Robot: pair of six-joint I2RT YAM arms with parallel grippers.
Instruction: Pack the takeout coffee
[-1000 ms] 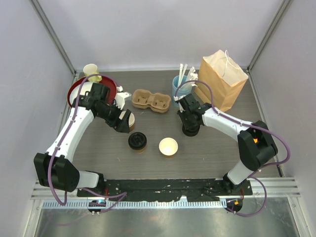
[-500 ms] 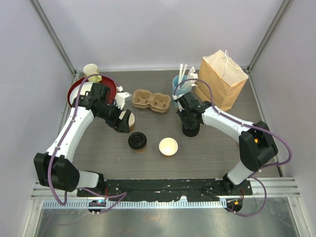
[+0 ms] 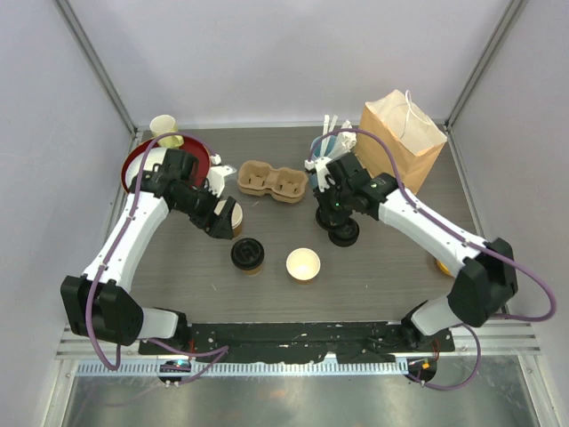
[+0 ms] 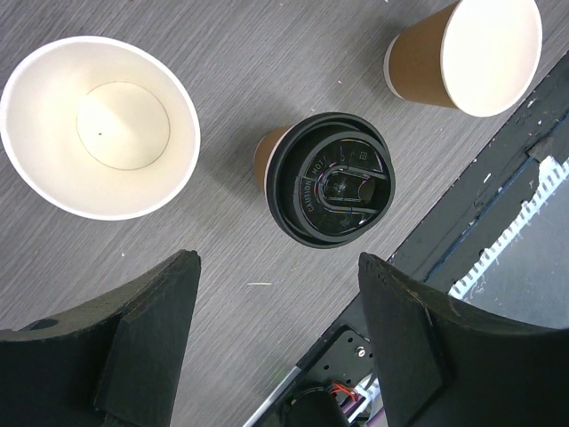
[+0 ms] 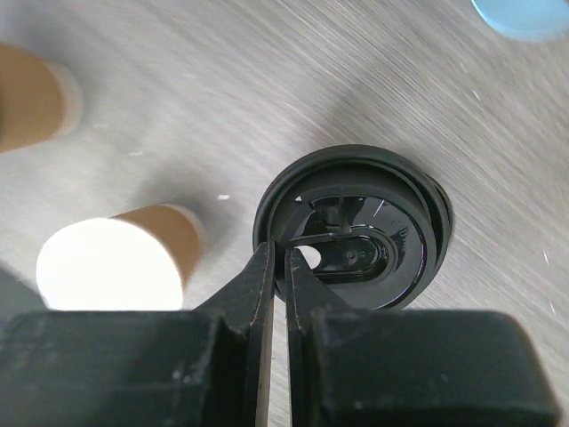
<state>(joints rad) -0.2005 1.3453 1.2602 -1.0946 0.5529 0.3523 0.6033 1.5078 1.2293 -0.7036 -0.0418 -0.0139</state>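
One tan takeout coffee cup with a black sip lid [image 3: 247,254] stands mid-table; it also shows in the left wrist view [image 4: 331,178]. I see no second capped cup. My left gripper [image 3: 224,218] is open and empty [image 4: 277,262], hovering left of the capped cup, beside an open white-inside cup [image 4: 98,124]. My right gripper [image 3: 329,216] is shut, its tips pinching the left rim of a black lid [image 5: 356,236], just above a stack of bare black lids [image 3: 344,234].
A lidless tan cup [image 3: 303,264] stands right of the capped one. A cardboard two-cup carrier [image 3: 272,181], a blue cup of stirrers [image 3: 322,153] and a brown paper bag [image 3: 400,142] stand at the back. A red plate [image 3: 132,167] lies back left.
My right gripper has risen off the lid stack and shifted slightly back and left, and its elbow has swung out to the right. The left arm has not moved.
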